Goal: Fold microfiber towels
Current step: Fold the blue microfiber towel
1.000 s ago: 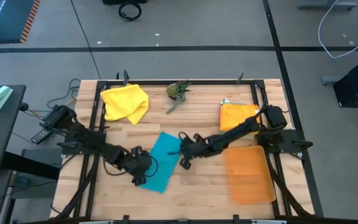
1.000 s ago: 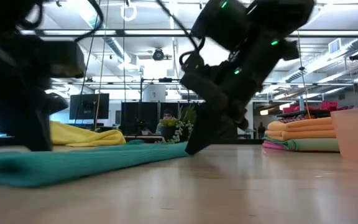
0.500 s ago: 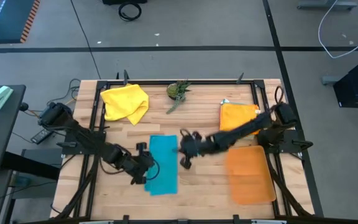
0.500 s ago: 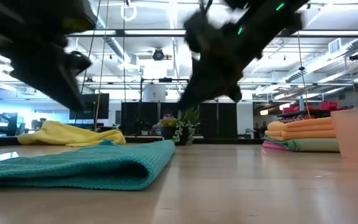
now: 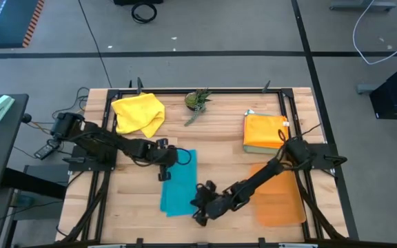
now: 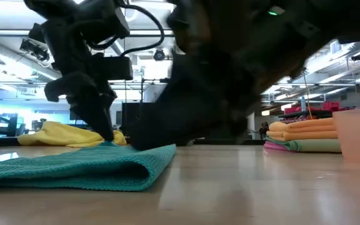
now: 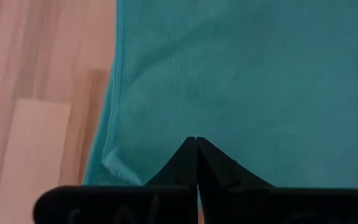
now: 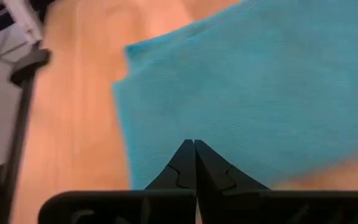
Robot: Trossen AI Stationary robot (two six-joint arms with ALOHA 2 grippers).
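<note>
High view: you see the teal towel (image 5: 178,182) lying folded as a long strip near the middle of the wooden counter (image 5: 212,134), its long side running from the far part toward the near edge. The left end effector (image 5: 165,171) sits at the towel's left edge, near its far end. The right end effector (image 5: 200,209) is low at the towel's near right corner, with the arm stretched in from the right. The yellow towel (image 5: 140,114) lies crumpled at the far left of the counter. A stack of folded towels (image 5: 264,132), orange on top, sits at the far right. Just nearer than the stack lies the translucent orange bin (image 5: 281,196). A small green plant (image 5: 198,100) stands at the far middle.

Low view: the teal towel (image 6: 80,167) lies flat with a rounded fold facing right. You see the left end effector (image 6: 108,134) tip down on its far edge. The right arm is a dark mass filling the middle.

Left wrist view: the left end effector (image 7: 196,144) has its fingers pressed together at the tips, resting over teal cloth (image 7: 241,81); whether fabric is pinched, you cannot tell.

Right wrist view: the right end effector (image 8: 194,148) is likewise closed, tips meeting above the teal towel (image 8: 247,93), nothing visibly held.
</note>
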